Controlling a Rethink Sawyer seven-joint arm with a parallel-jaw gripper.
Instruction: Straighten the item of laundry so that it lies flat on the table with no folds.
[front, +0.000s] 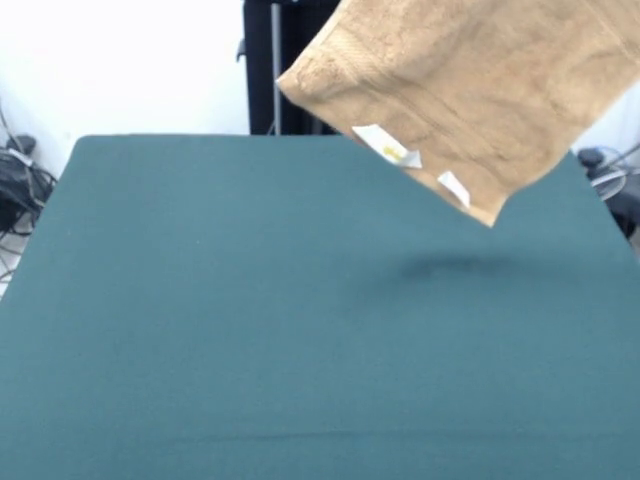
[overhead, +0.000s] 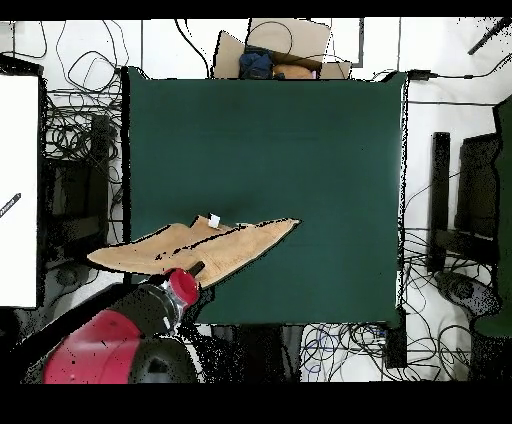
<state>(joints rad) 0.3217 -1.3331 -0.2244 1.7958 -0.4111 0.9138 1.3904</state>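
Hanging clear above the table (front: 250, 330), the towel (front: 470, 90) is off the surface, its lowest corner over the far right part, its long axis running along the robot-side edge. The claw grips it.

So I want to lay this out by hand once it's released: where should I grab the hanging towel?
Take the towel by its lowest free corner, the point hanging just past the two white labels, coming from below over the table. The cloth hangs tilted in the air, clear of the tabletop, so that corner is exposed; pulling it outward should spread the sheet. It is held above by the claw.
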